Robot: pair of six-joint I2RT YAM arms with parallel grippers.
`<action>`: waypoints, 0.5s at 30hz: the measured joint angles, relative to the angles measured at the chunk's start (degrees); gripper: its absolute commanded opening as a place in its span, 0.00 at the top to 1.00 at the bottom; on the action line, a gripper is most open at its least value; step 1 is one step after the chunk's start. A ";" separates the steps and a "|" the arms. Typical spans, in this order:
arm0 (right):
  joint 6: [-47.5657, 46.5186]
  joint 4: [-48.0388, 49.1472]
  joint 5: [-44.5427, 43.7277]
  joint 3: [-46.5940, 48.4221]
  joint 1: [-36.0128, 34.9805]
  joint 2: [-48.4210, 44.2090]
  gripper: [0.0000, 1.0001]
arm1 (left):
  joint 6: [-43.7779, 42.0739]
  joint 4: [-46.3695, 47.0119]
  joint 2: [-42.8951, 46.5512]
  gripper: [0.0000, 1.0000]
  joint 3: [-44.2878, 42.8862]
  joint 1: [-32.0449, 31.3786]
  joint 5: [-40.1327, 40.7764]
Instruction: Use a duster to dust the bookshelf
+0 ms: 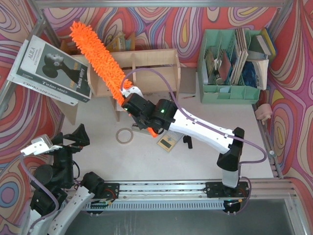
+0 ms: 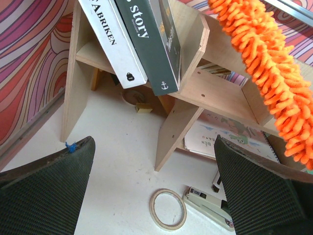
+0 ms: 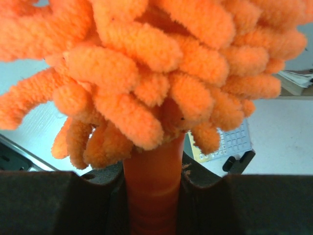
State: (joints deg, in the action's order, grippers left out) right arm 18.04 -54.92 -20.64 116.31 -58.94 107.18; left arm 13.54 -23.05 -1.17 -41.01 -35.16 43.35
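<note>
Bases of both arms along the near edge of the white table [image 1: 146,164]; left gripper [image 2: 154,144] raised at the near left corner, its two dark padded fingers [image 2: 46,191] spread wide apart with nothing between them, facing the shelf; right arm stretched from its near-right base diagonally toward the centre; right gripper [image 3: 154,171] with jaws clamped on the thin orange handle [image 3: 154,200] of the duster [image 1: 98,54], the handle's free end projecting behind the wrist; on the table just in front of the shelf, a ring of tape [image 1: 124,135], a small beige device [image 1: 167,142] and a black clip [image 1: 188,142]; beyond these, the bookshelf [image 1: 154,61], a light plywood unit with vertical dividers; the duster's fluffy orange head running diagonally up and left from the gripper across the left half of the shelf's top and past its rear edge, contact with the board not discernible; large dark-covered books [image 1: 54,68] leaning at the shelf's left end; at the far right, well apart from the shelf, a mint-green slotted organiser [image 1: 230,93] holding books and papers; swirled multicoloured backdrop [image 1: 161,22] behind.
</note>
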 measured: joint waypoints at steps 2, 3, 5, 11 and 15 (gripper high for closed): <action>0.02 0.22 0.44 0.00 -0.87 0.50 1.00 | -0.02 0.00 0.00 0.02 0.00 0.00 0.00; 0.02 0.20 0.66 0.00 -1.20 0.68 1.00 | 0.00 0.00 0.00 0.02 0.00 0.00 0.00; 0.02 0.22 0.83 -0.07 -1.86 0.87 1.00 | 0.00 0.00 0.00 0.02 0.00 0.00 0.00; 1.22 0.22 -1.95 -3.08 -2.08 0.83 1.00 | 0.00 0.00 0.00 0.02 0.00 0.00 0.00; 2.01 0.00 -4.48 -6.71 -1.79 0.26 1.00 | 0.00 0.00 0.00 0.02 0.00 0.00 0.00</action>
State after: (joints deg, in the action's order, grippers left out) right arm 20.05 -54.92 -25.12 109.60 -60.73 107.44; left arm 13.54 -23.05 -1.17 -41.01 -35.16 43.35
